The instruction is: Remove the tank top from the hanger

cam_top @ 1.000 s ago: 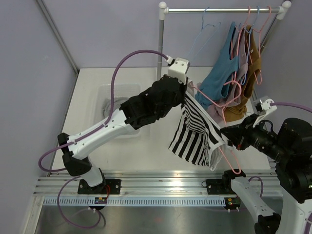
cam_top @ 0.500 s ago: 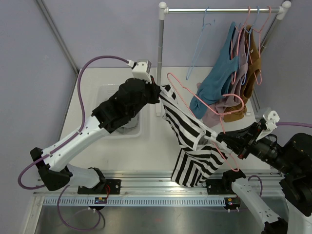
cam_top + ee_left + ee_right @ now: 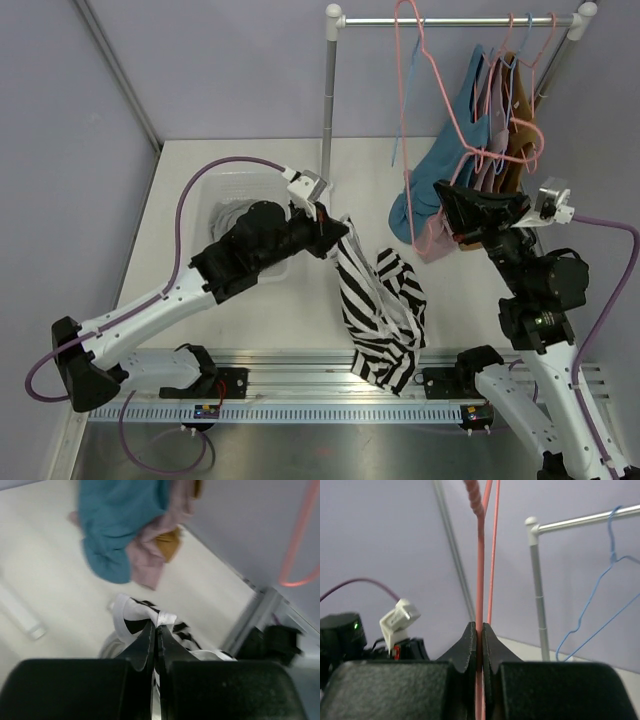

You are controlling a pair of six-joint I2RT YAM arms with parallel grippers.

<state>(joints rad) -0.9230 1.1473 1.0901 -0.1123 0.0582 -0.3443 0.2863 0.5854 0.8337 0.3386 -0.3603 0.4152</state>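
Observation:
The black-and-white striped tank top (image 3: 382, 318) is held up at one end by my left gripper (image 3: 337, 234), which is shut on its white strap over the middle of the table. In the left wrist view the strap (image 3: 167, 617) is pinched between the closed jaws of that gripper (image 3: 157, 628). My right gripper (image 3: 446, 196) is shut on the bare pink hanger (image 3: 446, 104) and holds it upright in front of the rack. In the right wrist view the hanger's wire (image 3: 479, 555) runs up from the closed jaws of that gripper (image 3: 479, 627). The hanger and tank top are apart.
A clothes rack, with its rail (image 3: 450, 20) and post (image 3: 328, 120), stands at the back, carrying teal (image 3: 440, 170), pink and brown garments and a blue hanger (image 3: 415, 60). A white basket (image 3: 232, 185) with grey cloth sits at the left. A metal rail (image 3: 320, 365) runs along the front edge.
My left gripper pulled the tank top left and down, off the hanger; it is now held by that gripper alone. My right gripper swung the empty hanger up toward the rack.

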